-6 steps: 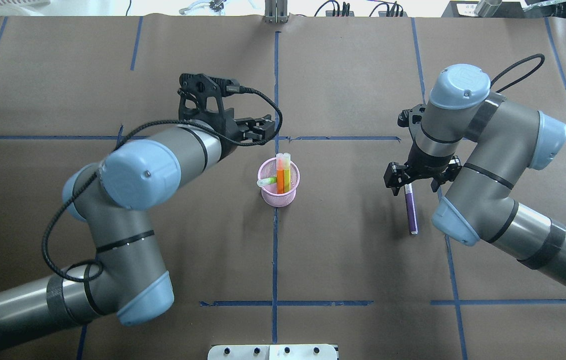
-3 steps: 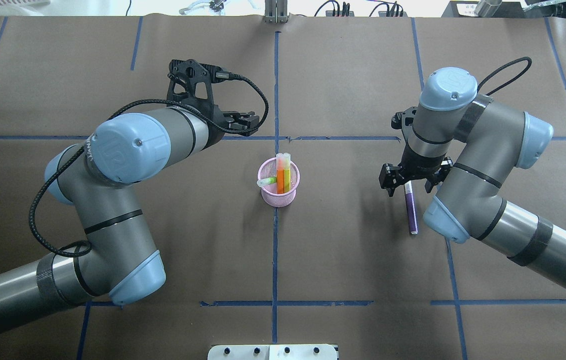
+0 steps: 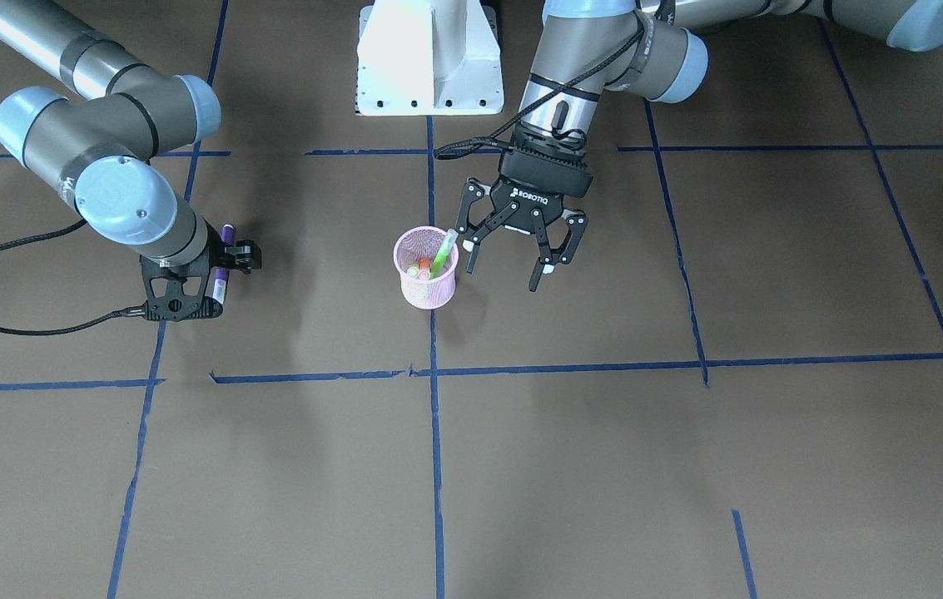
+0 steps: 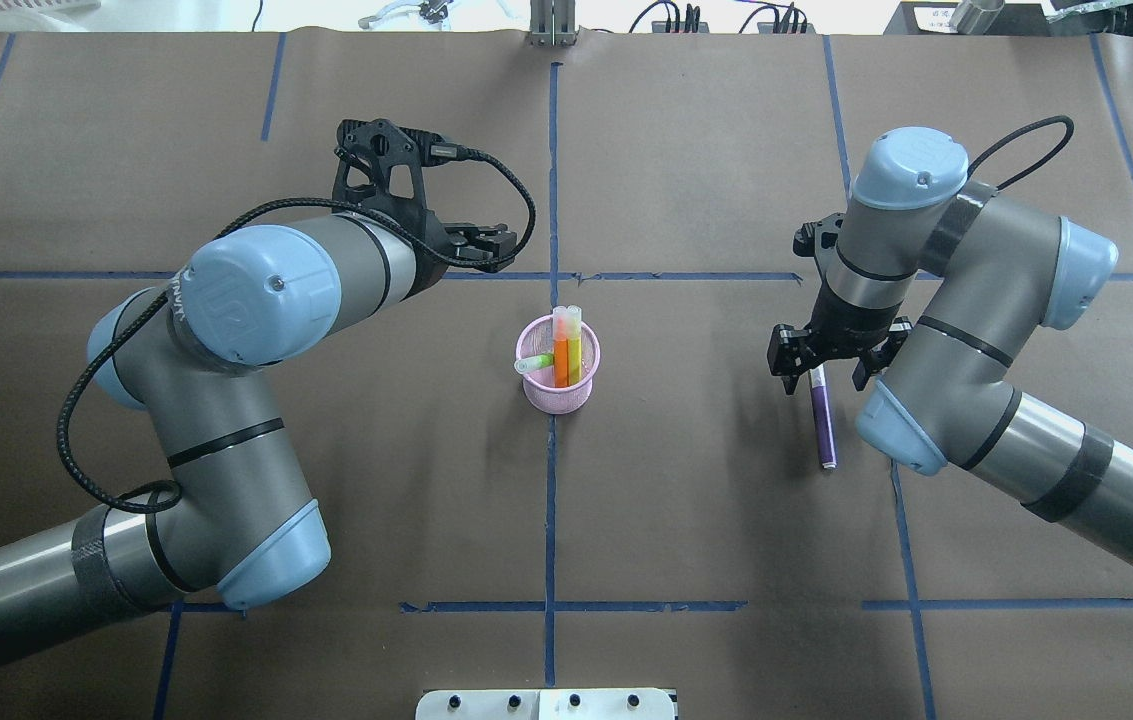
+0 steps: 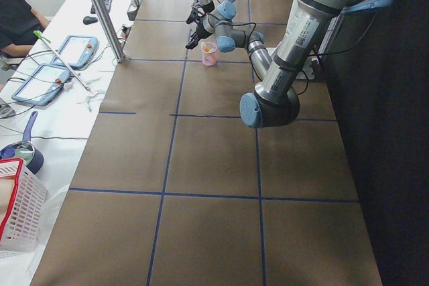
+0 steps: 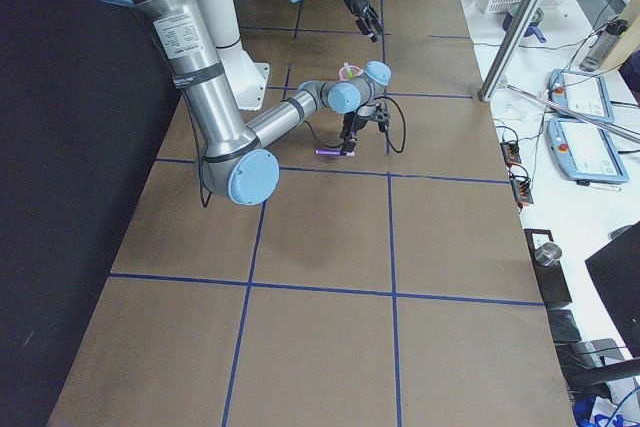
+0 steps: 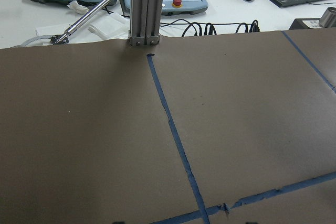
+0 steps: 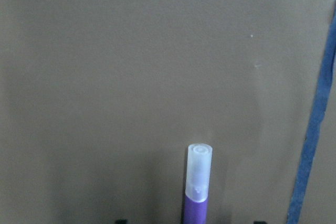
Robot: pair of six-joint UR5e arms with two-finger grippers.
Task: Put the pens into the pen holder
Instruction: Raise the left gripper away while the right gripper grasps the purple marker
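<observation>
The pink mesh pen holder [image 4: 562, 392] stands at the table's middle and holds the orange pen [image 4: 561, 362], the yellow pen [image 4: 575, 352] and the green pen [image 4: 529, 365], which leans over the rim. It also shows in the front view [image 3: 427, 283]. The purple pen [image 4: 823, 420] lies flat on the table to the right. My right gripper [image 4: 826, 368] is open and straddles its pale cap end [image 8: 199, 174], a finger on each side. My left gripper [image 3: 511, 268] is open and empty, beside the holder on its far side [image 4: 486, 245].
Blue tape lines [image 4: 551, 500] cross the brown table cover. A metal post [image 7: 144, 9] stands at the far edge, with tablets and cables beyond it. The white robot base [image 3: 429, 58] is at the near edge.
My left arm has drawn back to the left, away from the pen holder, with its gripper empty. My right gripper has stayed over the purple pen's cap end, shifting only slightly.
</observation>
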